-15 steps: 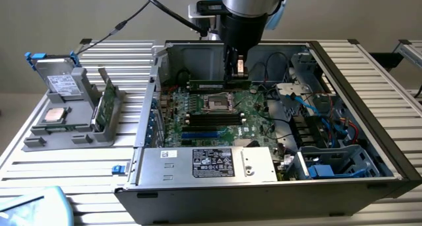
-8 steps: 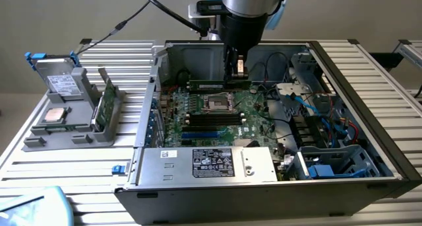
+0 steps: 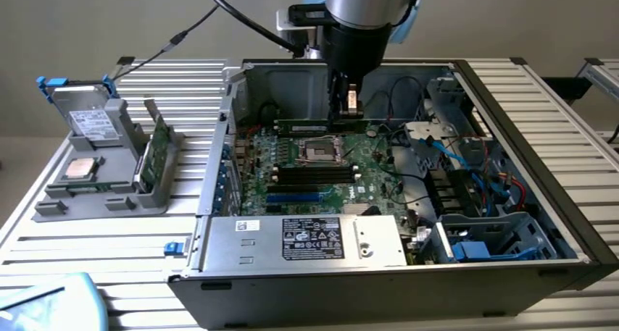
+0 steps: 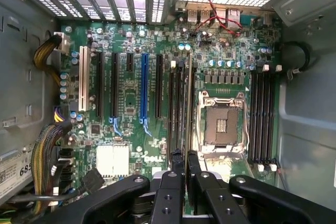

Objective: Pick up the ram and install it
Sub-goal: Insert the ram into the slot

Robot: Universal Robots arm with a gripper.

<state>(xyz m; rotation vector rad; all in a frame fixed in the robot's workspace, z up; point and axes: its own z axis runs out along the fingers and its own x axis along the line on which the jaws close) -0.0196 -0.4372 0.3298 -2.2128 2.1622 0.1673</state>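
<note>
Ram [image 3: 309,126] hangs level in the gripper [image 3: 346,115] in the exterior view. It is a long green stick lying crosswise just beyond the far side of the processor socket [image 3: 317,151], well above the motherboard [image 3: 363,173] inside the uncovered computer case [image 3: 570,222]. The arm comes straight down from above, and its fingers pinch the stick's upper edge, toward the end on the exterior view's right. The stick is not yet seated in a slot. Well apart on the slatted table [image 3: 97,237], at the exterior view's left, a grey holder [image 3: 58,204] carries a boxy drive [image 3: 92,121], a square processor chip [image 3: 80,169] and a second green stick [image 3: 155,153] standing on edge.

In the wrist view the black fingers [image 4: 173,182] are drawn close together, pinching the ram [image 4: 189,103], which shows edge-on as a thin line. It runs alongside the dark memory slots [image 4: 176,108], between them and the bare processor socket [image 4: 220,124].
</note>
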